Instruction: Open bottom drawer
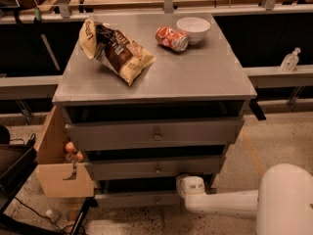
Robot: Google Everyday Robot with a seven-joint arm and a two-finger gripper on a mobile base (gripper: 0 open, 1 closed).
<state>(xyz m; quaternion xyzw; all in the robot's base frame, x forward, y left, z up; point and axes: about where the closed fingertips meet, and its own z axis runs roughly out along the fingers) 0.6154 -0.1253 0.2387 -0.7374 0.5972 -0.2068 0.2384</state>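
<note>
Where the bottom drawer (132, 199) ends at right, the jaws rest.

Dim, warm indoor light falls from above onto the grey cabinet top (195, 77), giving it a faint, even sheen and the whole scene a yellow-brown cast. Deep shadow fills the gaps above each drawer front and the space behind the cabinet's back edge. The gripper (183, 185) sits partly in shadow just above the right end of the bottom drawer (137, 199), while the white arm (288, 199) at the lower right corner is the brightest area.
</note>
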